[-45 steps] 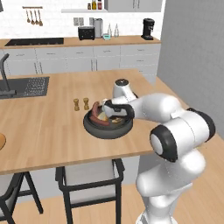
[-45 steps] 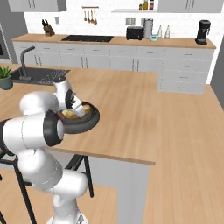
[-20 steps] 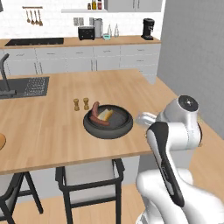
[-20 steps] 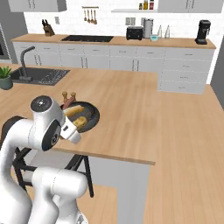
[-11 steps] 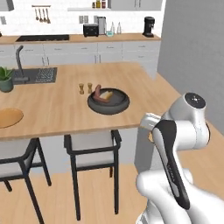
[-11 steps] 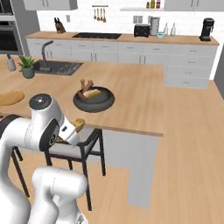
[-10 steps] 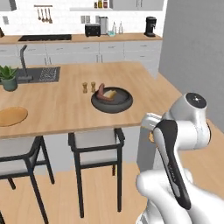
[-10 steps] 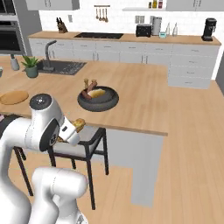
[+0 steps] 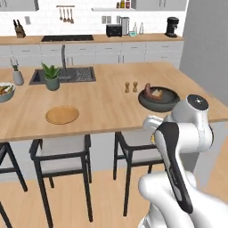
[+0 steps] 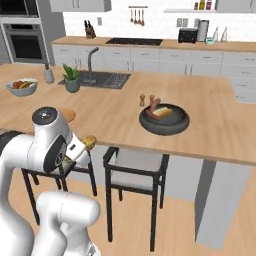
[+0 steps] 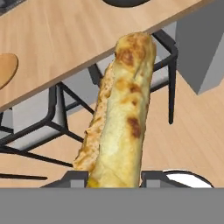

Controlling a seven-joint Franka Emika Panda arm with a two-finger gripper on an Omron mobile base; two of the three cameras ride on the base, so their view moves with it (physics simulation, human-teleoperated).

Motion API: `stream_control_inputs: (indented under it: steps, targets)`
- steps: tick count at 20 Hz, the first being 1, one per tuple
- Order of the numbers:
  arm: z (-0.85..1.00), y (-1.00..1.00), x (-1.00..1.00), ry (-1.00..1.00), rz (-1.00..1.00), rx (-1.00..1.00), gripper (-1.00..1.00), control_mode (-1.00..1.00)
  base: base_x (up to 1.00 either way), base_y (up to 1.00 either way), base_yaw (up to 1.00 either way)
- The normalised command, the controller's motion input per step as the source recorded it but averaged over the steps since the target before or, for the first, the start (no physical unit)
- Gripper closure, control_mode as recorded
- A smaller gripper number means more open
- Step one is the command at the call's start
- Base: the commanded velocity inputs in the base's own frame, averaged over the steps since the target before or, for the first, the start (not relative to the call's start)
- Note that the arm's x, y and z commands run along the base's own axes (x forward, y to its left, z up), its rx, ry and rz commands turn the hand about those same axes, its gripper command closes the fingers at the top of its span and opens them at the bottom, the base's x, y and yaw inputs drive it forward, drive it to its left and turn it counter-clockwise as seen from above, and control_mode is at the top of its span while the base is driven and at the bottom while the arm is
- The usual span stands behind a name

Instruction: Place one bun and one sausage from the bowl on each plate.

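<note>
Clamped between the jaws of the gripper (image 11: 114,178), a golden-yellow bun (image 11: 119,116), browned in spots, jutting up the hand view and hanging off the bench, above the wooden floor (image 11: 192,131) and the black stools (image 10: 136,167). Seen from the right base view as a small yellow end (image 10: 89,142) at the white arm's wrist, just off the bench's near edge. Resting near the bench's right end, close to the front edge, the dark bowl (image 9: 159,99) with a reddish-brown sausage (image 10: 154,105) and another bun (image 10: 164,112) inside; two small shakers (image 9: 130,87) just to its left. Toward the front edge at left, the tan plate (image 9: 62,114). Further back, a potted plant (image 9: 52,76) beside the sink (image 9: 64,75), and a pale fruit bowl (image 10: 22,86) at the far left.
</note>
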Motion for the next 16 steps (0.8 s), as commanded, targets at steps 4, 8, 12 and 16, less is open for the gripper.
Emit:
stream_control_inputs:
  steps: [4,8,12,16]
  targets:
    - [0.00,0.00,0.00,0.00,0.00,0.00,1.00,1.00,0.83,1.00,0.00]
    - [0.00,0.00,0.00,0.00,0.00,0.00,1.00,1.00,1.00,1.00,-0.03]
    - [0.00,0.00,0.00,0.00,0.00,0.00,1.00,1.00,0.98,1.00,-0.09]
    - [-0.12,0.13,0.17,0.00,-0.03,-0.02,1.00,-1.00,0.61,0.72,-0.11]
